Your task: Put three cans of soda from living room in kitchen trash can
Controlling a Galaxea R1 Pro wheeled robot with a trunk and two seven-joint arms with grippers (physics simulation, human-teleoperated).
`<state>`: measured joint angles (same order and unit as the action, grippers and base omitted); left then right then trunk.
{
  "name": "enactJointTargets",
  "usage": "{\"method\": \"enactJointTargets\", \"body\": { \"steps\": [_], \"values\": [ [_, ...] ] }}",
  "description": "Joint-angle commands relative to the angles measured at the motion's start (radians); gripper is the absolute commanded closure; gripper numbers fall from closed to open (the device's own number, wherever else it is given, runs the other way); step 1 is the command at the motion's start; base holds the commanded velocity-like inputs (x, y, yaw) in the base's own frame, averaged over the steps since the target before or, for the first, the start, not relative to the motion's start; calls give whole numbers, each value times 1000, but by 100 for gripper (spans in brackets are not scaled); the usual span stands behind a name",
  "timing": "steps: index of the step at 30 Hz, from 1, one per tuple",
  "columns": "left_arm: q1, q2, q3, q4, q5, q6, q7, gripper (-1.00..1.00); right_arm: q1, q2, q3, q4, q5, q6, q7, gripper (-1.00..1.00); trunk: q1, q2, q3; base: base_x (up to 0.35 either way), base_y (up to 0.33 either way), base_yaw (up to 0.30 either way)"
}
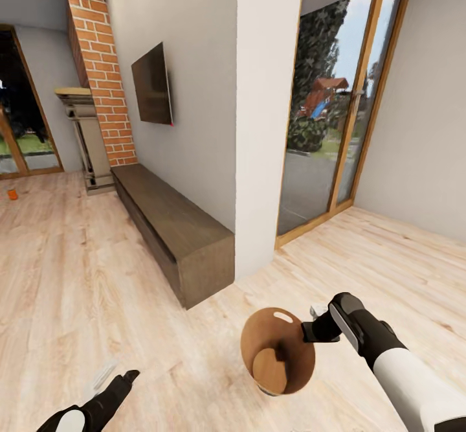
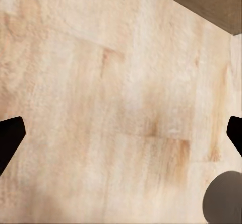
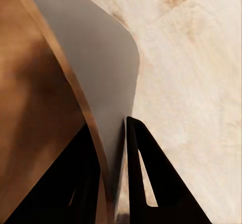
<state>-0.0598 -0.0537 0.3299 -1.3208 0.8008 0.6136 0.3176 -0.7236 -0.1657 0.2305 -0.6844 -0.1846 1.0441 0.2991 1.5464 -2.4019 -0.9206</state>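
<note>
The trash can, dark grey outside and wood-brown inside, hangs tilted above the floor at the lower right of the head view, its inside bare. My right gripper is shut on its rim, beside the oval handle cut-out. In the right wrist view the gripper pinches the thin wall, one finger inside and one outside. One orange soda can stands on the floor far off at the left. My left gripper hangs low at the lower left, open and holding nothing, over bare floor. The other cans are out of view.
A low dark cabinet runs along the wall under a TV, ending at a brick fireplace. A white pillar and wood-framed glass doors stand to the right. Wood floor stretches to the left toward the can.
</note>
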Motion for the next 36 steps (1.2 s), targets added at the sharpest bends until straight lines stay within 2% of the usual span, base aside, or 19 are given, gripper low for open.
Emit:
{"method": "enactJointTargets", "body": {
  "steps": [1,19,31,36],
  "values": [
    [0,0,0,0,0,0,0,-100,0,0,-1,0,-29,3,6,100,0,0,0,-136,278,271],
    [0,0,0,5,-3,0,1,-100,0,1,0,0,-29,3,6,100,0,0,0,-37,306,293],
    [0,1,0,15,-5,-11,1,-100,0,1,3,-1,-29,3,6,100,0,0,0,149,317,295],
    [0,1,0,22,-6,-20,0,-100,0,1,35,-1,-29,3,6,100,0,0,0,219,308,295]
  ]
}}
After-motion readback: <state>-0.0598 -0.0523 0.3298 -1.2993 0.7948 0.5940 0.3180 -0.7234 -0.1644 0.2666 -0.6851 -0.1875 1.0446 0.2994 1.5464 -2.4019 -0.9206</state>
